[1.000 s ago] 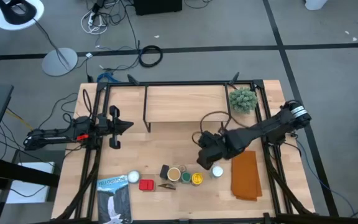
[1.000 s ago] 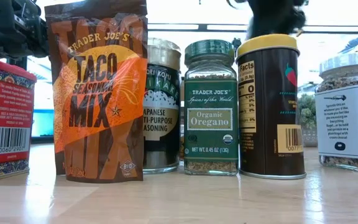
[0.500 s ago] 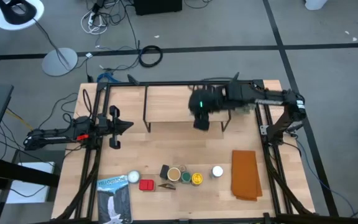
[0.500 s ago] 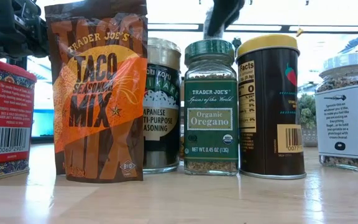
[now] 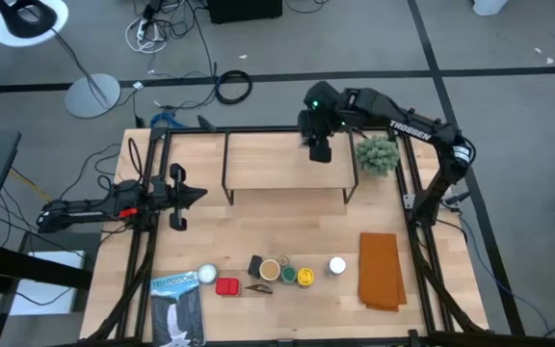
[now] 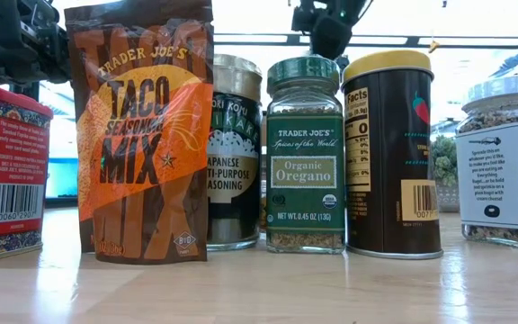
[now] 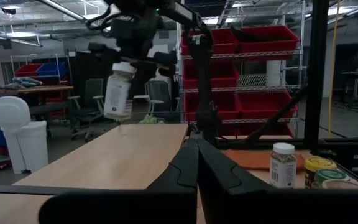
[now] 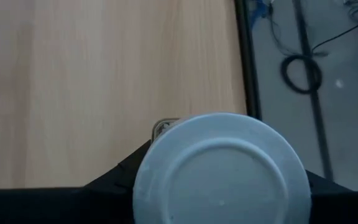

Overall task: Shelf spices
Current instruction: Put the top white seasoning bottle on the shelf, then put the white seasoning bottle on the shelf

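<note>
Grey workshop floor with loose cables surrounds my wooden table (image 5: 287, 226), and at its far side stands the shelf (image 5: 277, 164), a light board on thin black legs. My right gripper (image 5: 319, 146) hangs over the right part of that board, clamped on a white-lidded spice jar (image 7: 118, 91); in the left wrist view the jar is above the board, not touching it, and a little tilted. The right wrist view shows mostly the white lid (image 8: 221, 169) with bare board beyond it. I judge this is the placing step. To do it well I would first bring the jar upright, lower it slowly until its base sits flat, keep it away from the board's edge, and only then release. The other spices (image 5: 276, 271) wait in a row near the front edge. My left gripper (image 5: 198, 194) rests at the left side, fingers together, holding nothing.
</note>
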Action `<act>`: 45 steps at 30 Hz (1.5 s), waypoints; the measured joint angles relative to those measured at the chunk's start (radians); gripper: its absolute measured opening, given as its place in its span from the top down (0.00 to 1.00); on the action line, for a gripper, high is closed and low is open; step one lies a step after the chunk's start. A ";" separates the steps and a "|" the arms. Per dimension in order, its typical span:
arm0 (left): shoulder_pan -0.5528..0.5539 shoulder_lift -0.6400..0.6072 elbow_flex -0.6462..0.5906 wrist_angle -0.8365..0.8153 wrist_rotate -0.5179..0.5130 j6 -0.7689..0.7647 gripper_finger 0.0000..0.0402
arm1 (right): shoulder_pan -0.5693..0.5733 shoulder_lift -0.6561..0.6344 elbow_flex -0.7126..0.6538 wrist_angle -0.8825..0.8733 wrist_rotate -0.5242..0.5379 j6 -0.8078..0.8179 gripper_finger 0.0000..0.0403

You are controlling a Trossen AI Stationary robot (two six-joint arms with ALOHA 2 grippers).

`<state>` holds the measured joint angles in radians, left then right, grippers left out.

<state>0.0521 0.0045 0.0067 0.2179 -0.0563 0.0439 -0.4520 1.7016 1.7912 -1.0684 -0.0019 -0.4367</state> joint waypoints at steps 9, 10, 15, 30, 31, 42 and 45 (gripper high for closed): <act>0.000 0.000 0.000 0.000 0.000 0.000 0.99 | -0.042 0.092 0.000 -0.001 -0.049 -0.048 0.51; 0.000 0.000 0.000 -0.002 0.000 0.000 0.99 | -0.041 0.100 0.000 -0.005 -0.049 -0.048 0.51; 0.000 0.000 0.000 -0.001 0.000 0.000 0.99 | -0.037 0.110 0.002 -0.001 -0.047 -0.047 0.50; 0.000 0.000 0.000 0.000 0.000 0.000 0.99 | -0.035 0.111 0.032 -0.013 -0.049 0.000 0.32; 0.000 0.000 0.000 0.000 0.000 0.000 0.99 | -0.035 0.111 0.043 -0.014 -0.049 0.005 0.32; 0.000 0.000 0.000 0.000 0.000 0.000 0.99 | -0.033 0.111 0.229 -0.172 -0.048 0.055 0.31; 0.000 0.000 0.000 0.000 0.000 0.000 0.99 | -0.026 0.111 0.284 -0.261 -0.041 0.123 0.35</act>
<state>0.0521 0.0048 0.0071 0.2176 -0.0566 0.0441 -0.4784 1.8130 2.0757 -1.3298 -0.0427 -0.3141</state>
